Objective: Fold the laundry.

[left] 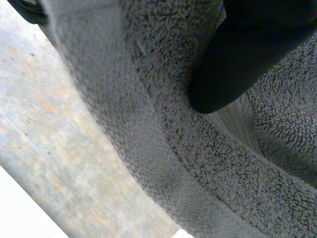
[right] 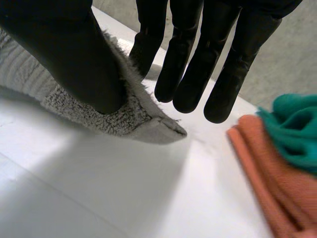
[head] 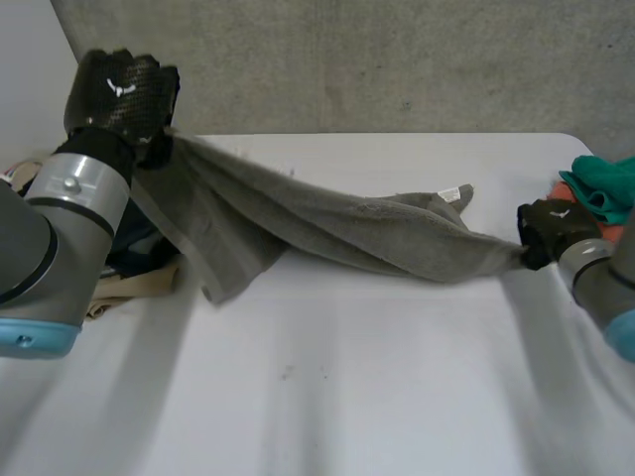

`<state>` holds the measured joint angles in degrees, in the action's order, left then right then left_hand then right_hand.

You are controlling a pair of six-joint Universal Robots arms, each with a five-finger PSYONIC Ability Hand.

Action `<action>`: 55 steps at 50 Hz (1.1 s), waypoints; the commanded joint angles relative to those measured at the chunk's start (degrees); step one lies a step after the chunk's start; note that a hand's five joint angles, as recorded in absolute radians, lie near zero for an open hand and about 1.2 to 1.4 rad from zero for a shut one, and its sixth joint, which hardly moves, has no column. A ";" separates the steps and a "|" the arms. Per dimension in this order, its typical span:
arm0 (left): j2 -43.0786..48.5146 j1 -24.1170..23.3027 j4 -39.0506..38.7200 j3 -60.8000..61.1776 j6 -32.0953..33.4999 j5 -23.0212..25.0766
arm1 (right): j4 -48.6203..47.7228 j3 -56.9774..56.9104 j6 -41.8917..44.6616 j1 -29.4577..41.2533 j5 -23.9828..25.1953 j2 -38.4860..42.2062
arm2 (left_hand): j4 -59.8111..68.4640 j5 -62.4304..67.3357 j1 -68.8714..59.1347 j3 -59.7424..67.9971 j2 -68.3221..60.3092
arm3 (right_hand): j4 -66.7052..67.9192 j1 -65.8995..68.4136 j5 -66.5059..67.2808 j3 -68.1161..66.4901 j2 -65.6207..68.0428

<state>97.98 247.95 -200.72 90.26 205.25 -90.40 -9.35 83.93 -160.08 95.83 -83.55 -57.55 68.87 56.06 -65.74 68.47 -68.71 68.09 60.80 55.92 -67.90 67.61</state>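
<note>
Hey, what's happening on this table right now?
The robot holds a grey towel stretched between both hands above the white table. Its left hand grips one end, raised high; its right hand pinches a corner low by the table. The towel sags, twisted, not yet folded. A teal cloth and an orange cloth lie beside the right hand.

site: bare test lab | cues: rough concrete floor (head: 397, 59) behind left hand (head: 119, 89); plain white table (head: 347, 397) below it

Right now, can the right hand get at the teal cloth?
Probably not yet. The teal cloth lies close, with nothing blocking it, but the right hand is pinching a corner of the grey towel and must release first.
</note>
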 commanded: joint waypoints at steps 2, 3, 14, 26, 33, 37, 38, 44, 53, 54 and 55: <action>-2.08 1.13 8.05 4.05 0.59 0.31 | 16.89 -0.78 17.67 -6.18 4.62 -14.33 | 11.13 13.94 -14.26 11.53 -11.29 | 11.91 19.20 14.08 -12.10 12.39; -2.70 1.13 9.28 4.40 0.68 0.40 | 22.13 -1.04 23.00 -6.88 5.41 -17.39 | 11.13 13.94 -14.26 11.53 -11.29 | 11.91 19.20 14.08 -12.10 12.39; -1.92 1.74 24.15 8.53 4.98 1.63 | 45.12 0.97 40.28 -7.68 6.21 -27.53 | 11.13 13.94 -14.26 11.53 -11.29 | 11.91 19.20 14.08 -12.10 12.39; 19.43 0.34 19.85 -3.67 12.72 1.02 | 35.57 -6.03 39.41 -3.11 -2.83 -7.06 | 11.13 13.94 -14.26 11.53 -11.29 | 11.91 19.20 14.08 -12.10 12.39; 27.96 -0.54 9.05 -20.19 13.51 1.02 | 21.77 -16.23 35.20 -0.03 -4.25 -0.81 | 11.13 13.94 -14.26 11.53 -11.29 | 11.91 19.20 14.08 -12.10 12.39; 28.67 -0.89 -1.32 -30.91 13.42 0.93 | 9.65 -25.81 28.61 1.55 -4.34 -0.01 | 11.13 13.94 -14.26 11.53 -11.29 | 11.91 19.20 14.08 -12.10 12.39; 28.58 -0.81 -3.69 -32.76 13.42 0.84 | 4.31 -29.22 25.90 1.90 -4.51 -0.36 | 11.13 13.94 -14.26 11.53 -11.29 | 11.91 19.20 14.08 -12.10 12.39; 26.39 -0.80 -17.59 -42.00 12.46 -0.56 | -8.74 -35.32 18.93 2.52 -5.13 -3.17 | 11.13 13.94 -14.26 11.53 -11.29 | 11.91 19.20 14.08 -12.10 12.39; 22.79 0.07 -15.40 -31.56 6.66 -1.88 | -9.72 -29.90 17.52 2.78 -3.03 -4.59 | 11.13 13.94 -14.26 11.53 -11.29 | 11.91 19.20 14.08 -12.10 12.39; 22.00 0.42 -15.49 -27.63 5.61 -1.54 | -9.72 -28.48 17.52 2.78 -2.32 -4.50 | 11.13 13.94 -14.26 11.53 -11.29 | 11.91 19.20 14.08 -12.10 12.39; 21.82 0.60 -15.49 -25.68 5.25 -1.36 | -9.72 -27.07 17.52 2.70 -1.62 -4.41 | 11.13 13.94 -14.26 11.53 -11.29 | 11.91 19.20 14.08 -12.10 12.39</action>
<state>122.50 247.41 -217.89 51.82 214.74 -92.25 -19.98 49.48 -142.87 98.72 -87.89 -62.01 68.89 56.05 -65.74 68.50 -68.75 68.12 60.80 56.51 -67.90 67.61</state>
